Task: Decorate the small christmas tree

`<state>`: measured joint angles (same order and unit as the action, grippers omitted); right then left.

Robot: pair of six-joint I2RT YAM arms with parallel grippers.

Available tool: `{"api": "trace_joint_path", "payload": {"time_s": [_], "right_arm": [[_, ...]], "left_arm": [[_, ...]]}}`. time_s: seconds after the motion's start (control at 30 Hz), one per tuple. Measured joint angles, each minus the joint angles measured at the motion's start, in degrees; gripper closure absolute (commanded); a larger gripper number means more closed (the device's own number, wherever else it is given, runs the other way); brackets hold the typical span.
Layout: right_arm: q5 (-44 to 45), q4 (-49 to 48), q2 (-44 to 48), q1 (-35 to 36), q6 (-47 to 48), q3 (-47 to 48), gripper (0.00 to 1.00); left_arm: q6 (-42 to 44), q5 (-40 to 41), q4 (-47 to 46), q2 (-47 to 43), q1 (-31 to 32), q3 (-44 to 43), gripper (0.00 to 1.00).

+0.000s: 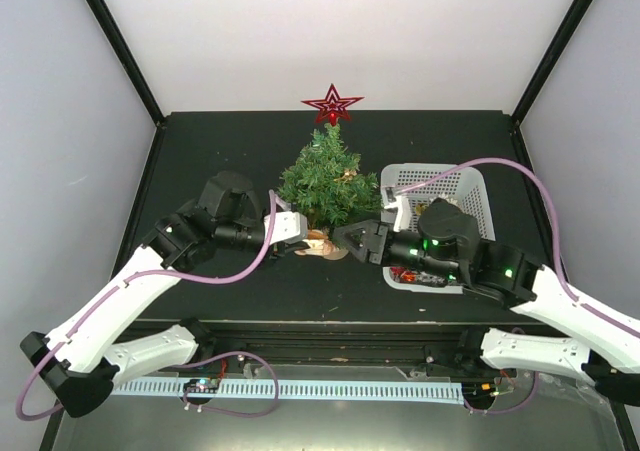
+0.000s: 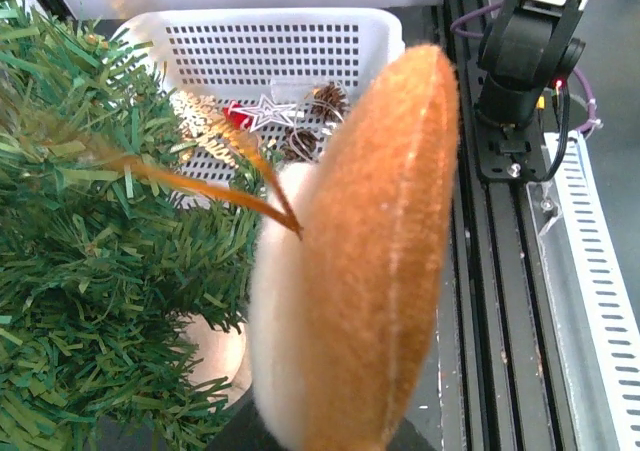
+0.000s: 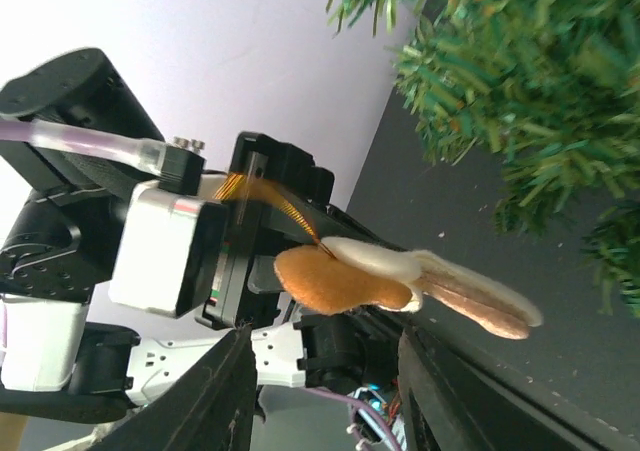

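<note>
Two robot arms meet at the foot of the small christmas tree (image 1: 322,183), which stands upright at the middle of a black table (image 1: 200,141). Nearest the camera, the left gripper (image 1: 303,239) reaches in from the left, its jaws pressed together on a plush ornament (image 1: 320,244) of orange-brown and cream felt. The piece fills the left wrist view, and its thin orange ribbon loop (image 2: 215,186) trails towards the branches. Facing it from the right, the right gripper (image 1: 345,241) stands with its fingers (image 3: 225,391) spread and nothing between them, just beside the ornament's far end. Whether it touches the felt cannot be told.

The ornament hangs low, in front of the tree's bottom branches and between the two grippers. Just right of the tree sits a white perforated basket (image 1: 470,176), partly covered by the right arm. Inside, the left wrist view shows a silver star (image 2: 272,111), a pinecone (image 2: 328,96) and a small red piece (image 2: 235,114) lying together near one wall. A red glitter star (image 1: 332,103) sits at the tree's tip, at the far edge of the table before a white backdrop.
</note>
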<state>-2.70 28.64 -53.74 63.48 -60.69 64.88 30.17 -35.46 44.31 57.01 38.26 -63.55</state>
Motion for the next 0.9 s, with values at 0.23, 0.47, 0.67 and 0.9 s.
{"api": "trace_joint_path", "payload": {"time_s": [0.23, 0.47, 0.67, 0.9], "right_arm": [[5.35, 4.83, 6.38, 0.00, 3.91, 2.01, 0.57], [8.44, 7.48, 9.25, 0.00, 6.01, 2.38, 0.57], [8.96, 7.78, 9.29, 0.00, 6.75, 1.27, 0.57], [9.11, 7.76, 9.38, 0.00, 7.28, 0.09, 0.57]], "left_arm": [[3.08, 1.66, 2.03, 0.98, 0.00, -1.11, 0.98], [5.79, 2.73, 3.13, 3.54, 0.00, -3.63, 0.98], [7.23, 2.75, 3.82, 5.20, -0.02, -6.10, 0.98], [8.00, 1.97, 4.98, 6.25, -0.02, -7.23, 0.98]]}}
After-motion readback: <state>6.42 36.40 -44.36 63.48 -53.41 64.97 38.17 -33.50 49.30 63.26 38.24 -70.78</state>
